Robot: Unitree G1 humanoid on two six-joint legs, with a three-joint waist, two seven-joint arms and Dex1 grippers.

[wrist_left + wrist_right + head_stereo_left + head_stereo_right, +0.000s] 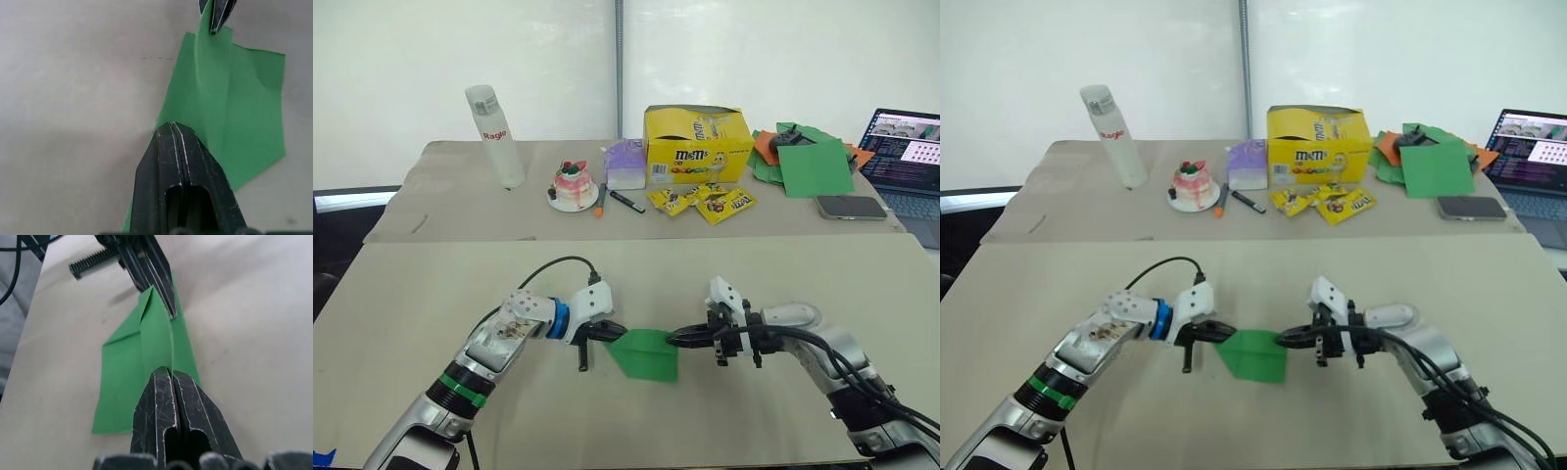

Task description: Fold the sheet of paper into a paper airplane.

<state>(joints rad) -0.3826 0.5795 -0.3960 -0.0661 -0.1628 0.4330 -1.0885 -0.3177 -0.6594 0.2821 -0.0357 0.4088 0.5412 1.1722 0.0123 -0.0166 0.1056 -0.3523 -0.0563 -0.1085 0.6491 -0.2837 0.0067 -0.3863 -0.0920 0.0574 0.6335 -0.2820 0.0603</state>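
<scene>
Pincers (615, 333) pinching creased green paper airplane (646, 354)

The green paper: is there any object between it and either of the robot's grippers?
Nothing visible. The right gripper is shut on the sheet of paper, and the left gripper's closed fingers press on top of it, over the bare front table.

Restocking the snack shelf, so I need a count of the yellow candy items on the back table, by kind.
Yellow candy box: 1
Yellow candy packets: 3, lying in front of the box
Total: 4
</scene>
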